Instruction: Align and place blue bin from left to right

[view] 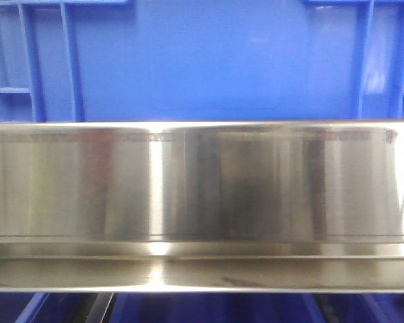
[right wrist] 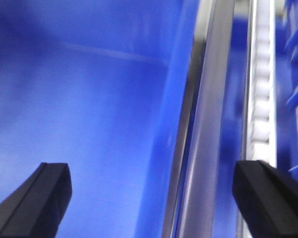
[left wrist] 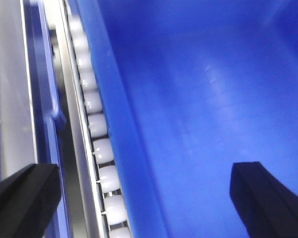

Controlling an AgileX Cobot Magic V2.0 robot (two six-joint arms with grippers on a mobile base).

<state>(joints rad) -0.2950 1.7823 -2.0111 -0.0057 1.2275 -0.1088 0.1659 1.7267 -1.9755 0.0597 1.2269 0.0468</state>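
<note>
Left gripper (left wrist: 145, 173) and right gripper (right wrist: 153, 173) are hanging spread wide. Each is straddling a glossy blue bin (view: 202, 60) wall.

We find no text, label, brand, number or sign that we can read in any of the three views. In the front view, a thin band of faint dark marks runs along the upper edge of the steel rail (view: 202, 195), with a slightly darker mark near its right end. It is too blurred for us to tell letters or digits. On the wall of the blue bin (view: 202, 60) just above the rail we see a faint rounded rectangular outline, and we read nothing inside it. Both wrist views are too blurred for us to make out any print.
</note>
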